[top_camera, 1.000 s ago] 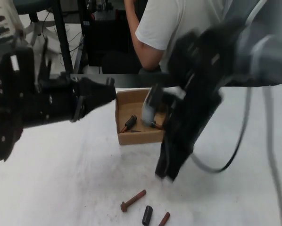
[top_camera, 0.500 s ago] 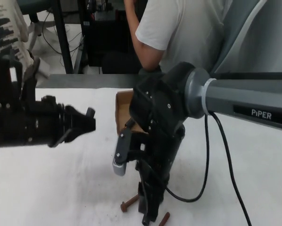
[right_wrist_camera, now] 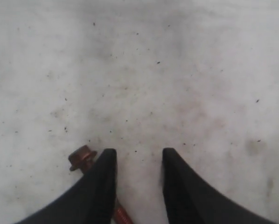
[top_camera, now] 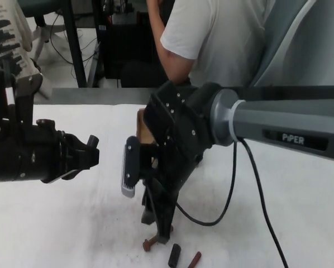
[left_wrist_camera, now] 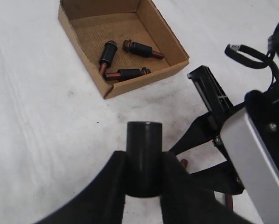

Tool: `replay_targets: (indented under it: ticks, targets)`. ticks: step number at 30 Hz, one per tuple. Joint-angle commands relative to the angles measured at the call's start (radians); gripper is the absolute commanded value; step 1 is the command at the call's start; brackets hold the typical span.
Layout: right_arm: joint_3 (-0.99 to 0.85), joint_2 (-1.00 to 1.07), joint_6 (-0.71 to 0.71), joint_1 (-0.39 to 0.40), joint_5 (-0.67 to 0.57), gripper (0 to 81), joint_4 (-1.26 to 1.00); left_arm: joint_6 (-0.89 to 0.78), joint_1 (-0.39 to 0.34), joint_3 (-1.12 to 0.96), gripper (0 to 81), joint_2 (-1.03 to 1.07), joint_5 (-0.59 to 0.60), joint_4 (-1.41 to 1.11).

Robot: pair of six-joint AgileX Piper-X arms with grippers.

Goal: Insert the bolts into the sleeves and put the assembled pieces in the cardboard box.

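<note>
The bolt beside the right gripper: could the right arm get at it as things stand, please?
Probably yes. The right gripper is open, low over the bench, with nothing between it and the bolt. The bolt's head lies just outside one finger, so a small sideways shift seems needed.

1. Left gripper [top_camera: 89, 152] is hovering above the bench [top_camera: 55, 223] at left, gripping a sleeve [top_camera: 92, 140].
2. Right gripper [top_camera: 157, 230] is pointing down, its tips reaching right at a bolt [top_camera: 150, 243].
3. Loose sleeve [top_camera: 174, 255] and second bolt [top_camera: 194, 259] are lying just beside that bolt.
4. Box [top_camera: 139, 120] is sitting behind the right arm [top_camera: 267, 125], mostly hidden.
</note>
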Motion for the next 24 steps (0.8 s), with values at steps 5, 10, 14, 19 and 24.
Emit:
replay_targets:
  ticks: [5,10,14,19,24]
  targets:
    - [-0.006,-0.002,-0.06,-0.017,-0.009,31.0,0.065,0.022,0.002,-0.007,0.3,-0.013,-0.028,0.001]
    - [-0.006,-0.002,-0.083,-0.048,0.006,31.0,0.191,0.022,0.002,-0.007,0.3,-0.013,-0.028,0.012]
    - [-0.006,-0.002,-0.083,-0.059,0.001,31.0,0.214,0.022,0.002,-0.007,0.3,-0.013,-0.028,0.012]
    - [-0.006,-0.002,-0.083,-0.037,-0.063,31.0,0.193,0.022,0.002,-0.007,0.3,-0.013,-0.028,0.012]
    - [-0.006,-0.002,-0.083,0.003,-0.074,31.0,0.149,0.022,0.002,-0.007,0.3,-0.013,-0.028,0.012]
